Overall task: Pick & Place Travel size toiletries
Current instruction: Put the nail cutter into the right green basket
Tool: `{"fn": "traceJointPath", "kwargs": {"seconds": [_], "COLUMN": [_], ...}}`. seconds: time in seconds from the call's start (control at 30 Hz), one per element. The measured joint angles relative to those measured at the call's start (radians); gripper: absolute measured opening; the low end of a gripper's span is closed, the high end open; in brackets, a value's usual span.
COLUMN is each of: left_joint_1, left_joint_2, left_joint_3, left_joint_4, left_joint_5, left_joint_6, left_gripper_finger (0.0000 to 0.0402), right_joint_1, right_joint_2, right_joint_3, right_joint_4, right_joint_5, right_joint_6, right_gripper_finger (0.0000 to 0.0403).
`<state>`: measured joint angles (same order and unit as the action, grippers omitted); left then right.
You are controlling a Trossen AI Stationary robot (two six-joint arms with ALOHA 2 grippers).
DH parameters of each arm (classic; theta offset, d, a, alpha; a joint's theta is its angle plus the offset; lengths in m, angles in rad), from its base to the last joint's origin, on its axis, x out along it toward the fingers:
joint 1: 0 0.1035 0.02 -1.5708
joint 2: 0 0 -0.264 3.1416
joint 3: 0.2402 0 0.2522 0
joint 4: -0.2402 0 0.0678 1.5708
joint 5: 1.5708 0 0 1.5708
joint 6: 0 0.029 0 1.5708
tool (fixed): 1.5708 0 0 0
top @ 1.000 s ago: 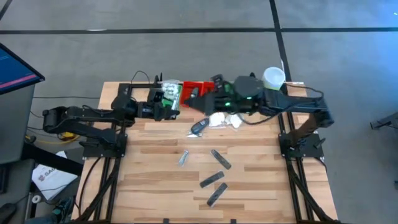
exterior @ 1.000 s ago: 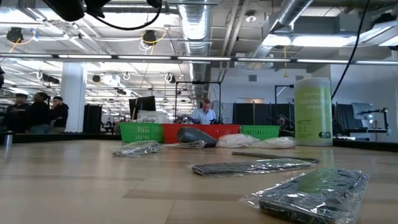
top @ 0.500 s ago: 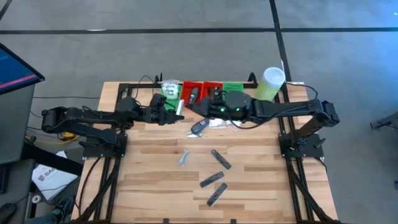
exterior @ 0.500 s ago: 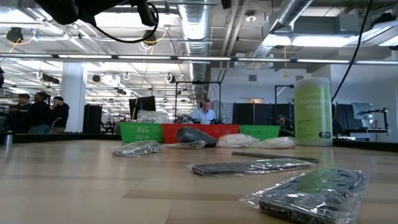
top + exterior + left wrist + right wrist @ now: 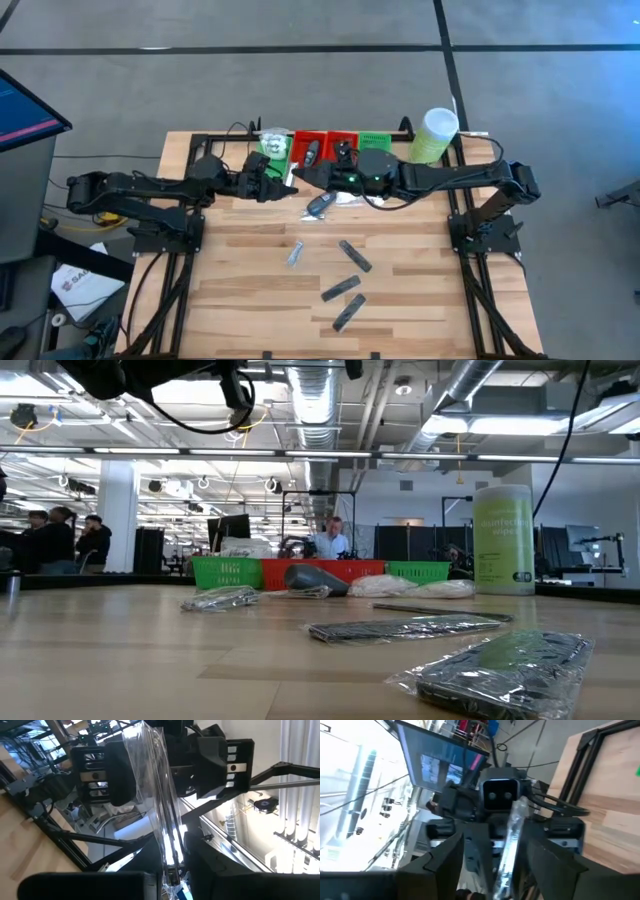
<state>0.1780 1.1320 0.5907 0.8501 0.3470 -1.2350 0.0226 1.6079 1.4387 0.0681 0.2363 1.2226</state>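
Wooden table (image 5: 420,300) in an open lab hall, trays along the back edge.

Left gripper (image 5: 275,185): fingers (image 5: 90,887) pinched on one end of a slim clear-wrapped packet (image 5: 167,835), held in the air just in front of the red tray (image 5: 325,140). Can't tell what's inside the wrap, possibly a silvery tube.

Right gripper (image 5: 300,178): faces the left one nose to nose, fingers (image 5: 445,865) spread either side of the packet's far end, gap visible on both sides, so no grip from it.

Handling, my read: packet is light, the film is slick and crinkly, and it will flop if held by the loose wrap. Pinch the stiff core near the middle, not the film tail.

Rest of the toiletries lie on the table: black oval piece (image 5: 321,205) and white packets (image 5: 350,198) just beneath the grippers, a silvery tube (image 5: 296,254) and three dark bars (image 5: 341,289) nearer the front. Green canister (image 5: 432,135) at the back right corner.
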Motion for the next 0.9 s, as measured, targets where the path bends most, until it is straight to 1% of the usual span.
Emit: {"fn": "traceJointPath", "kwargs": {"seconds": [0.17, 0.47, 0.67, 0.83, 0.9], "left_joint_1": [0.001, 0.005, 0.005, 0.005, 0.006], "left_joint_2": [0.000, 0.000, 0.000, 0.000, 0.000], "left_joint_3": [0.000, 0.000, 0.000, 0.000, 0.000], "left_joint_4": [-0.003, -0.006, -0.006, -0.006, -0.009], "left_joint_5": [-0.001, -0.001, -0.002, -0.002, -0.002], "left_joint_6": [0.005, 0.007, 0.007, 0.006, 0.006], "left_gripper_finger": [0.0047, 0.0047, 0.0047, 0.0047, 0.0047], "right_joint_1": [-0.012, -0.015, -0.021, -0.021, -0.026], "right_joint_2": [0.000, 0.001, 0.001, 0.004, 0.027], "right_joint_3": [0.000, 0.000, 0.000, 0.000, 0.002], "right_joint_4": [-0.007, -0.035, -0.030, -0.026, 0.020], "right_joint_5": [0.000, 0.001, 0.027, 0.031, 0.027], "right_joint_6": [-0.003, -0.023, -0.029, -0.029, -0.026], "right_gripper_finger": [0.0210, 0.0189, 0.0181, 0.0184, 0.0192]}}
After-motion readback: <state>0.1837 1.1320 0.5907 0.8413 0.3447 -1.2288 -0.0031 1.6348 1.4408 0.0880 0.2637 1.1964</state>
